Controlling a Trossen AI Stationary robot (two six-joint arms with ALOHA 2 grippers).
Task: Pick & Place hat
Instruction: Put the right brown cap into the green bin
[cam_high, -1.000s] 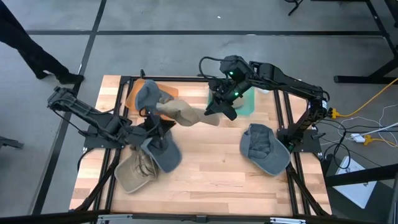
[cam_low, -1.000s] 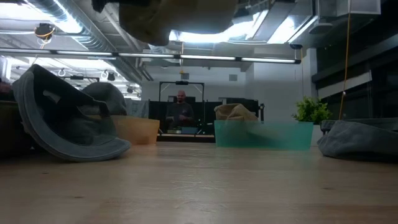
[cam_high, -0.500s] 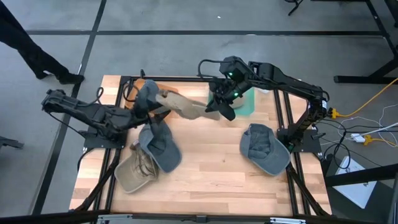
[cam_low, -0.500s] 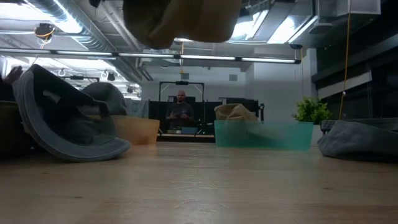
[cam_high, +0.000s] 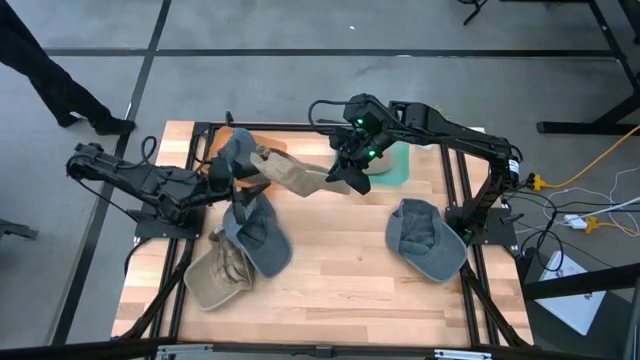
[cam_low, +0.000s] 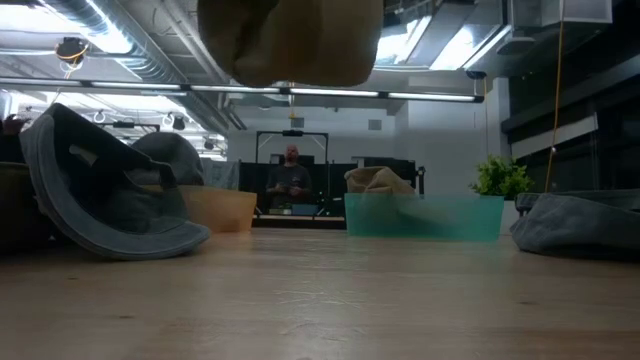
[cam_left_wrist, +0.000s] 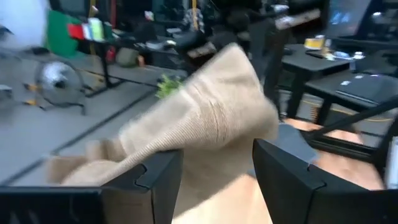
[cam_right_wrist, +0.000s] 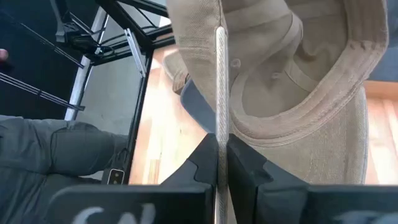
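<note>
One handoff done: my left gripper (cam_high: 222, 177) has let go and stands open beside the tan hat (cam_high: 290, 174), which now hangs over the table's back middle, pinched only in my right gripper (cam_high: 345, 170), ready for placing.

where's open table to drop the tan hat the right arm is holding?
Bare wood: the broad middle of the table, between the grey hat on the left and the grey hat on the right, down to the near edge. Crowded: the left side with its piled hats, and the back by the green bin, where the right gripper holds the tan hat.
</note>
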